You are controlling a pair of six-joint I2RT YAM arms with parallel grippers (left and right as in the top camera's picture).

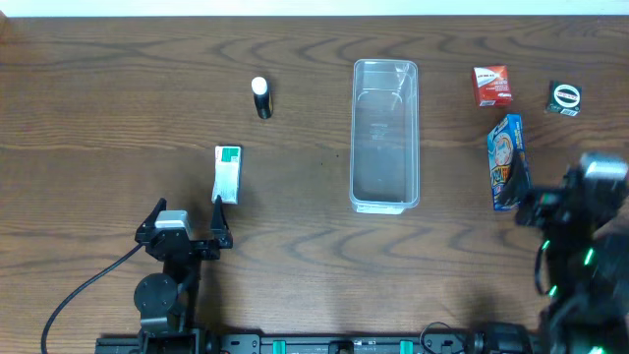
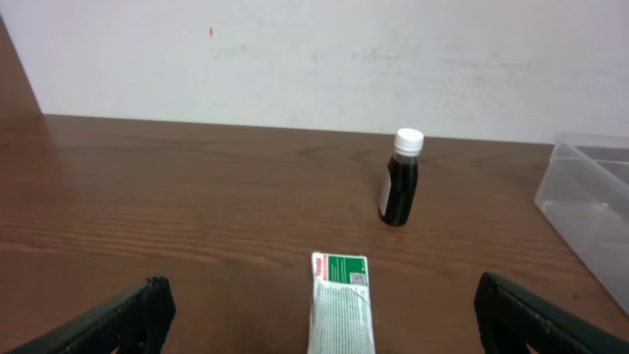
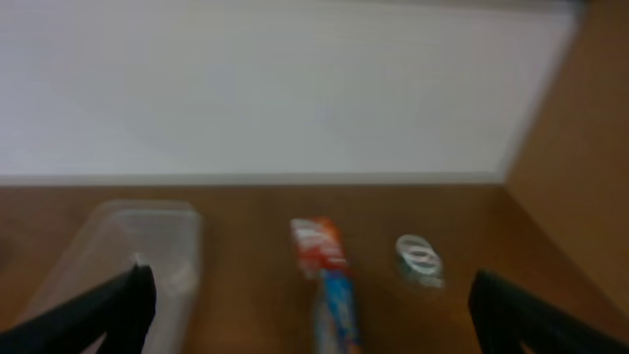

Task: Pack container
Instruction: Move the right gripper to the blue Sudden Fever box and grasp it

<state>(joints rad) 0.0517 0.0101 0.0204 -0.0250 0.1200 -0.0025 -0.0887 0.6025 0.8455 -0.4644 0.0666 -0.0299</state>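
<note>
Nearest us, L gripper (image 1: pixel 189 206) sits w/ jaws spread wide, gripping nothing. A small green-and-white cardboard box (image 1: pixel 227 173) lies flat just ahead of it, near end by the gripper's right fingertip; we can't tell if they touch. R gripper (image 3: pixel 310 295) is likewise spread wide, gripping nothing, at the right side of the brown wooden table (image 1: pixel 118 98). We see the long clear plastic rectangular container (image 1: pixel 385 138) mid-table between the arms: ahead & right of L gripper, well apart; ahead & left of R gripper. A slim blue printed box (image 1: pixel 507 162) lies right of the container, near R arm. Farther back: dark bottle w/ white cap (image 1: pixel 261 97) upright left of the container, red-and-white box (image 1: pixel 492 86), small black packet w/ white ring (image 1: pixel 564 98) far right.
</note>
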